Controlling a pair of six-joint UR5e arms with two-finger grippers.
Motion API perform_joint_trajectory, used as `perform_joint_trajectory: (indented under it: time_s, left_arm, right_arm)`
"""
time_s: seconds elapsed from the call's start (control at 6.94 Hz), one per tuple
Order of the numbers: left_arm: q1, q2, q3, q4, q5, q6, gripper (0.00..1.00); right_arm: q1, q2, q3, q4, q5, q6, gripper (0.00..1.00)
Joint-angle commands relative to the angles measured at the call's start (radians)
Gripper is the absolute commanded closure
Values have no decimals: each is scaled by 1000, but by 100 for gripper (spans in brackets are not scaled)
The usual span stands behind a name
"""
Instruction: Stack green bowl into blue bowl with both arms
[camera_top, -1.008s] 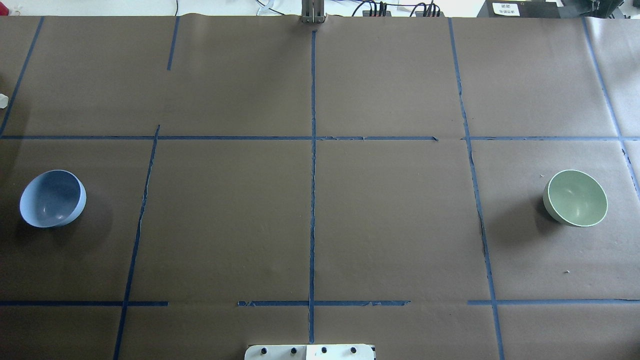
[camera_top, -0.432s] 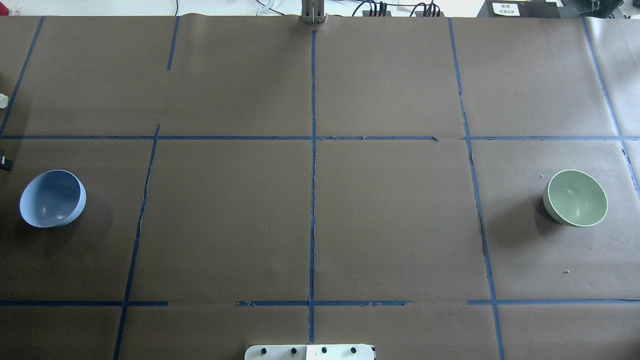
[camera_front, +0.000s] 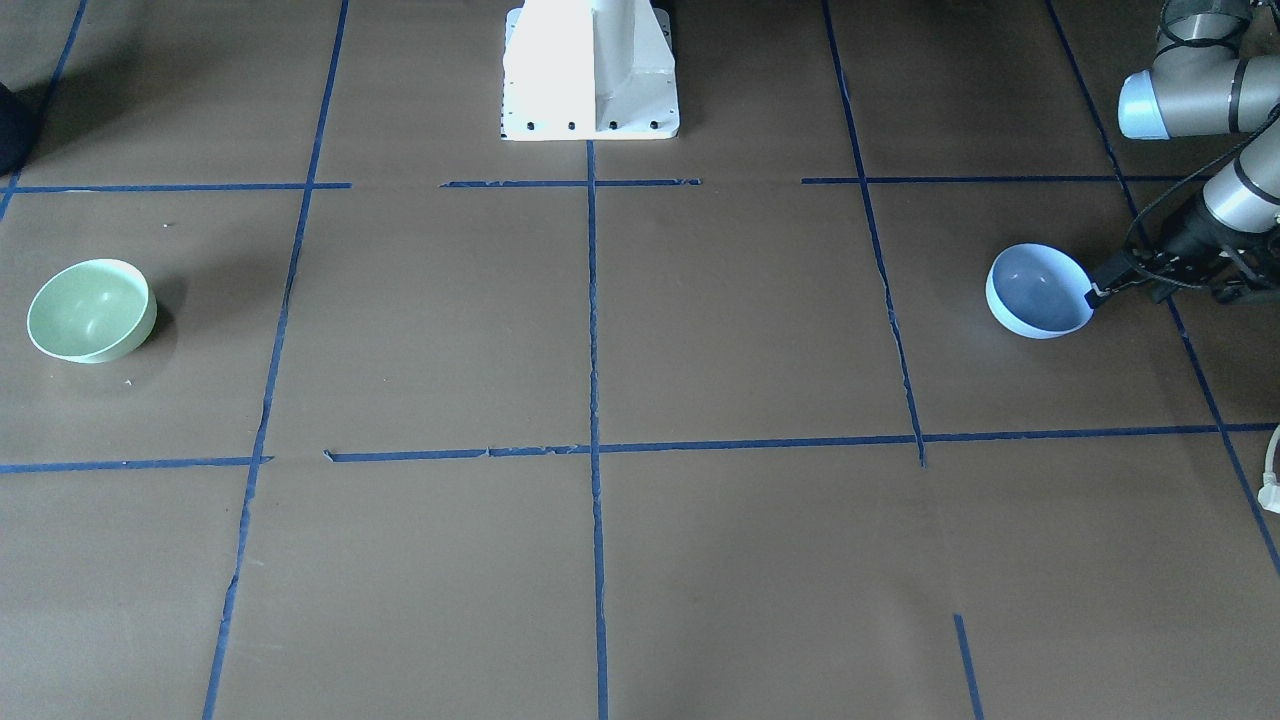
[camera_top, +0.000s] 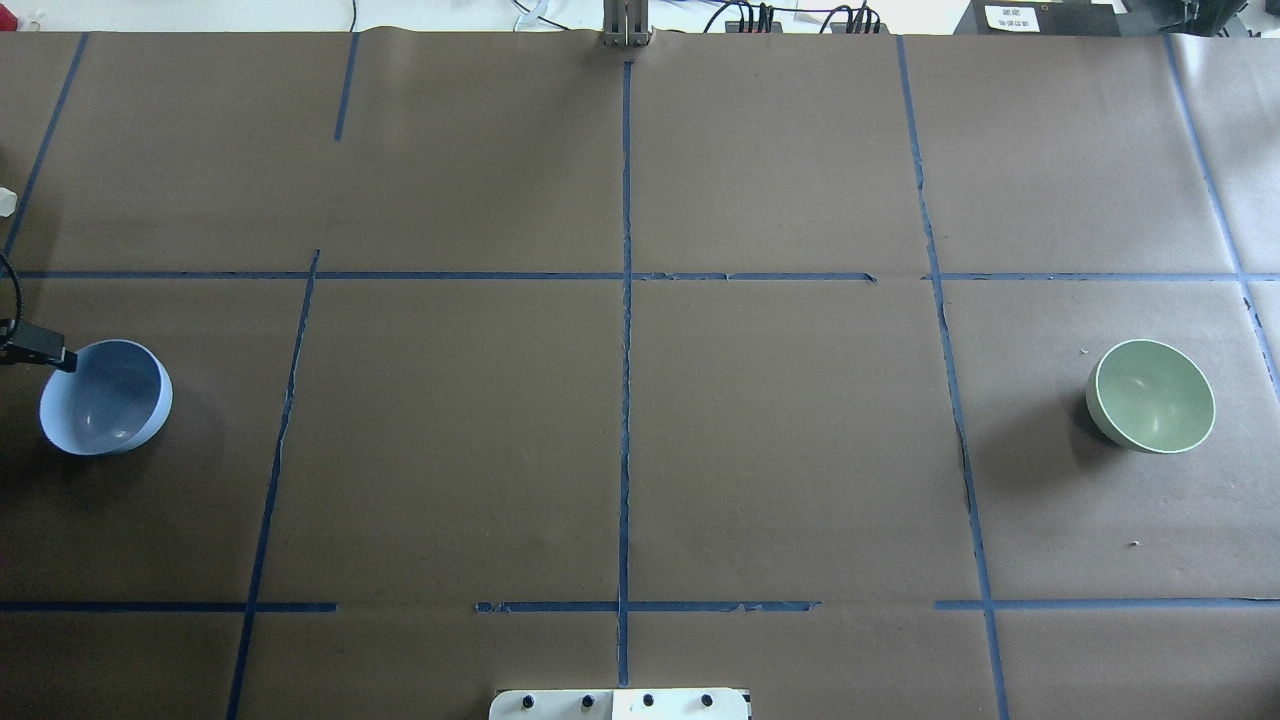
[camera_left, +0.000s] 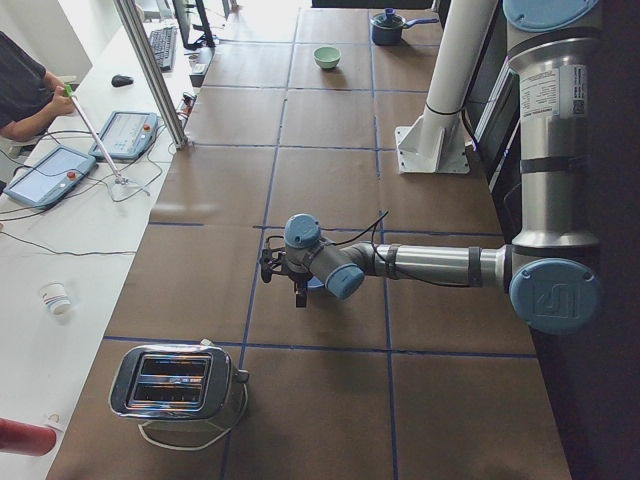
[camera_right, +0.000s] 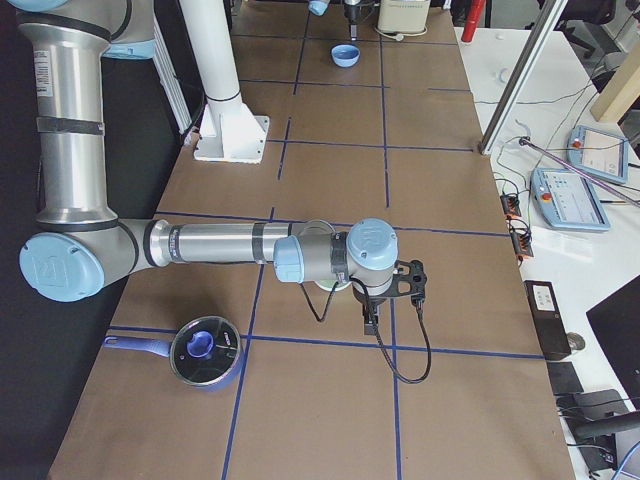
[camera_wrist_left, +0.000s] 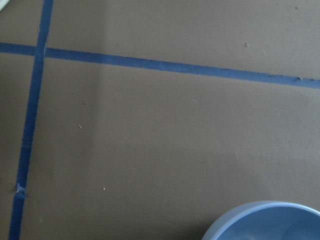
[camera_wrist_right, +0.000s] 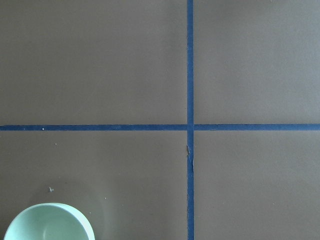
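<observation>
The blue bowl (camera_top: 105, 398) stands upright at the table's left end; it also shows in the front view (camera_front: 1038, 291) and at the bottom of the left wrist view (camera_wrist_left: 270, 222). My left gripper (camera_front: 1100, 288) reaches in from the edge, its black tip (camera_top: 45, 352) at the bowl's outer rim; it is open. The green bowl (camera_top: 1150, 396) stands upright at the right end, also in the front view (camera_front: 90, 310) and the right wrist view (camera_wrist_right: 47, 222). My right gripper (camera_right: 368, 322) hangs beside it, seen only from the side; its state is unclear.
The white pedestal base (camera_front: 590, 70) stands at the robot's edge of the table. A blue pot with a lid (camera_right: 205, 350) sits near the right arm. A silver toaster (camera_left: 180, 385) sits beyond the blue bowl. Blue tape lines cross the brown table cover.
My left gripper has come in from the view's left edge and now reaches the blue bowl's rim. Neither bowl has moved.
</observation>
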Motion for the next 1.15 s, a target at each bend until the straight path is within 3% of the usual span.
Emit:
perform_joint_trajectory:
  time_s: [0.0,0.14,0.29,0.43,0.72,0.86,1.01]
  left_arm:
    - [58,-7,8,-9,3,-15,0]
    - [63,-7,6,-4,1,-19,38]
    - [63,-4,8,-4,0,-19,82]
    - [63,-6,11,-1,-2,-19,96]
    - [52,-4,-27,21,-21,-19,100]
    - [45,-13,-119,171,-87,-21,100]
    - [40,-74,-234,360,-88,-21,100]
  right_arm:
    - [0,1,7,1,0,12,0]
    - [0,1,10,1,0,12,0]
    - [0,1,16,1,0,17,0]
    - [0,2,19,1,0,29,0]
    - [0,1,21,1,2,29,0]
    - [0,1,22,1,2,29,0]
    - [0,-1,22,1,2,31,0]
